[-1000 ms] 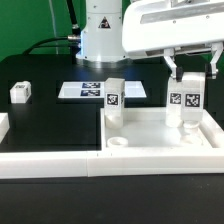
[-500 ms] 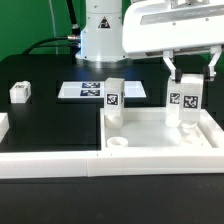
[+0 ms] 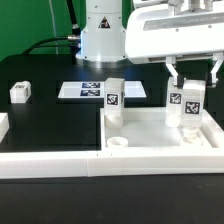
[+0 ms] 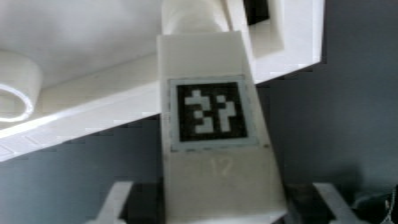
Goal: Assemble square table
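We see the square table top [image 3: 160, 137] lying flat on the black worktop [image 3: 50, 120], towards the exterior view's right. It is a white plastic tray with a raised rim, and a round socket [image 3: 118, 143] shows open in its near corner on the exterior view's left.

The standing leg [image 3: 114, 97], a white block, is upright at the far corner on that same side and carries a black-and-white square tag [image 3: 113, 98] on its front. The held leg [image 3: 187, 108] is upright, perhaps a touch tilted, at the near corner on the exterior view's right. Its narrowed lower end meets the top there, though we cannot tell whether it sits in a socket.

The claw [image 3: 191, 87] comes from above and is clamped on this leg's upper end, one finger on each side. In the wrist view the held leg [image 4: 214, 120] shows its own tag [image 4: 214, 108], with the top's rim [image 4: 107, 110] beyond it. A faint raised mark lies under the tag and reads 12.

The loose leg [image 3: 20, 92] lies on the worktop well apart, at the exterior view's left. The marker board [image 3: 85, 90] lies behind the top. We make out no brand or other readable writing, only the coded tags and that number.
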You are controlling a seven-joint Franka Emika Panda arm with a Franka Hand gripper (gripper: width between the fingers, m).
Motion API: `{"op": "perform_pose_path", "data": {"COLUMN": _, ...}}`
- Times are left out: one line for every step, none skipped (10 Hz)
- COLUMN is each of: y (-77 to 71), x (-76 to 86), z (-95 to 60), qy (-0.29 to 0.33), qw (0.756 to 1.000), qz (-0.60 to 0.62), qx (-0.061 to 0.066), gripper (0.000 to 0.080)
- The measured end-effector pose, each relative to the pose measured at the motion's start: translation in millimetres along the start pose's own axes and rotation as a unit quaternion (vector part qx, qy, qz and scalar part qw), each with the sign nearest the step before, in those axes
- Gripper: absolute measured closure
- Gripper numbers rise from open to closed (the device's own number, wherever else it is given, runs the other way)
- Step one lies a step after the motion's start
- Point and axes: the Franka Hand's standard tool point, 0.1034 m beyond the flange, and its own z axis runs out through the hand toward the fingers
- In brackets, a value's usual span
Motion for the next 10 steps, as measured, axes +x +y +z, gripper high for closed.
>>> {"op": "perform_pose_path", "data": {"y": 1.0, "x": 1.6, "z": 2.5, "qy": 0.001, "qw": 1.0, "qz": 0.0, "qx": -0.002, "gripper": 0.0505}}
{"op": "perform_pose_path", "data": {"y": 0.2, "x": 4.3, "z": 4.9, "qy": 0.004, "qw": 1.0, "qz": -0.001, "qx": -0.002, "gripper": 0.0505}}
{"op": "perform_pose_path", "data": {"y": 0.6, "x": 5.9, "z": 7.8, "qy": 0.006, "qw": 1.0, "qz": -0.001, "qx": -0.003, "gripper": 0.0505}}
{"op": "perform_pose_path", "data": {"y": 2.0, "x": 5.4, "z": 11.2, "qy": 0.005, "qw": 1.0, "qz": -0.001, "qx": -0.005, "gripper": 0.0505}}
{"op": "perform_pose_path", "data": {"y": 1.6, "x": 4.9, "z": 13.2, "qy": 0.007, "qw": 1.0, "qz": -0.003, "qx": -0.006, "gripper": 0.0505}}
{"op": "perform_pose_path", "data": {"y": -0.6, "x": 1.1, "z": 15.0, "qy": 0.005, "qw": 1.0, "qz": -0.004, "qx": -0.006, "gripper": 0.0505}}
{"op": "perform_pose_path", "data": {"y": -3.5, "x": -0.8, "z": 15.8, "qy": 0.012, "qw": 1.0, "qz": -0.008, "qx": -0.006, "gripper": 0.0505}}
{"op": "perform_pose_path", "data": {"y": -6.3, "x": -1.0, "z": 16.0, "qy": 0.026, "qw": 1.0, "qz": -0.014, "qx": -0.006, "gripper": 0.0505}}
{"op": "perform_pose_path", "data": {"y": -9.7, "x": -2.2, "z": 15.8, "qy": 0.036, "qw": 0.999, "qz": -0.018, "qx": -0.005, "gripper": 0.0505}}
{"op": "perform_pose_path", "data": {"y": -13.3, "x": -3.4, "z": 15.4, "qy": 0.049, "qw": 0.999, "qz": -0.023, "qx": -0.005, "gripper": 0.0505}}
